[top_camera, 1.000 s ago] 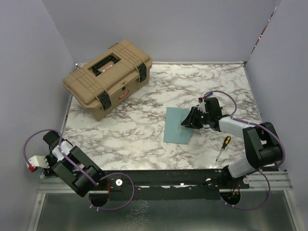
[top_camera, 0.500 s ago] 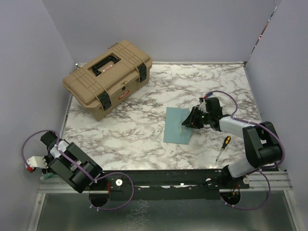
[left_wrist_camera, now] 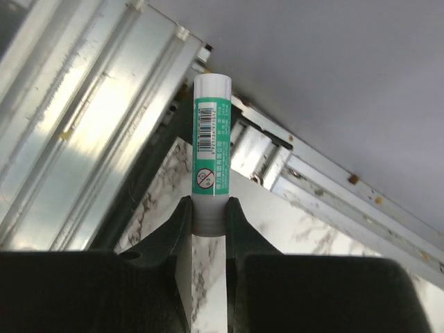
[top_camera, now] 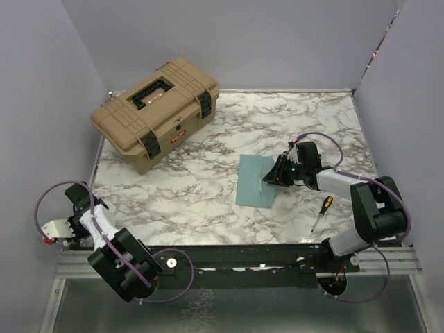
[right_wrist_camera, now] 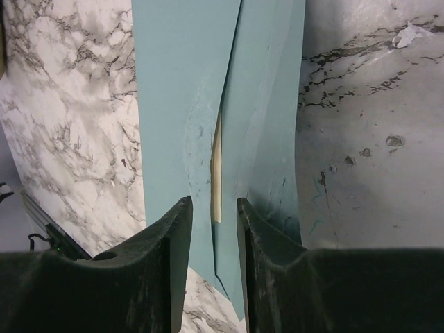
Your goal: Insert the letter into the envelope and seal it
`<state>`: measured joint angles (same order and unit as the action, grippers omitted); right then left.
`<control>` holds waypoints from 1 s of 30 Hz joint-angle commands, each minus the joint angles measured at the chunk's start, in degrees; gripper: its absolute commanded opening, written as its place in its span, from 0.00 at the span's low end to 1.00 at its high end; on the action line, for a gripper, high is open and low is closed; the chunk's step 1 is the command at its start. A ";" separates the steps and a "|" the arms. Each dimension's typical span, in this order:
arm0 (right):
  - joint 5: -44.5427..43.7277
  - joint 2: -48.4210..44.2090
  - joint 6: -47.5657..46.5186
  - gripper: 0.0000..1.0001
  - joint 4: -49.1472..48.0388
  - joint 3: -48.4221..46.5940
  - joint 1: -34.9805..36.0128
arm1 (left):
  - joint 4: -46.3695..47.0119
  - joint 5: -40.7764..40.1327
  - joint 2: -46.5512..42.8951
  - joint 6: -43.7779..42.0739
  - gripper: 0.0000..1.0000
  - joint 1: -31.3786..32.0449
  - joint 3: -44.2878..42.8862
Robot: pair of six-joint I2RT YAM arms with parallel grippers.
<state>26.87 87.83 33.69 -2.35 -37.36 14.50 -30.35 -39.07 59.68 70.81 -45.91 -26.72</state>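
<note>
The teal envelope [top_camera: 253, 182] lies flat on the marble table, its flap folded over on the right side. In the right wrist view the envelope [right_wrist_camera: 180, 104] shows a narrow slit between flap and body, with a thin strip of the cream letter [right_wrist_camera: 216, 173] inside; the rest of the letter is hidden. My right gripper [top_camera: 276, 172] sits low over the flap's edge, jaws a little apart [right_wrist_camera: 211, 201], holding nothing. My left gripper [top_camera: 54, 229] hangs off the table's left front corner, shut [left_wrist_camera: 208, 202] on a white and green glue stick [left_wrist_camera: 211, 132].
A tan toolbox [top_camera: 156, 111] stands at the back left of the table. A yellow-handled screwdriver [top_camera: 320, 211] lies near the front right, beside the right arm. Purple walls enclose the table. A metal rail [top_camera: 277, 260] runs along the near edge.
My left arm has swung and lifted its elbow toward the front, the glue stick now gripped in its gripper. My right gripper has stayed in place on the flap.
</note>
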 commanded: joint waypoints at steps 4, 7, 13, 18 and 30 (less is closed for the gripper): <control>0.20 -2.22 0.43 0.36 0.74 -0.33 -0.44 | -8.83 -3.23 -2.17 8.02 0.00 11.05 -5.48; -0.44 -2.16 0.08 0.36 2.15 -1.30 -0.48 | -11.57 -4.72 -0.09 10.93 0.00 18.91 -9.69; -0.11 -1.02 0.62 0.36 4.18 -3.48 -0.44 | -16.24 0.40 3.86 24.71 0.00 35.05 -12.36; -0.58 -0.66 -0.11 0.36 6.98 -5.75 -0.44 | -17.40 1.74 2.43 23.58 0.00 44.16 -13.63; 0.92 -2.20 2.04 0.36 8.56 -7.34 -0.44 | -17.27 11.23 -3.60 4.69 0.00 61.70 -14.57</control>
<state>26.85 86.63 34.92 5.19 -42.81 14.50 -48.99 -35.29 57.87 83.50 11.73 -42.94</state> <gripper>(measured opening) 0.360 0.163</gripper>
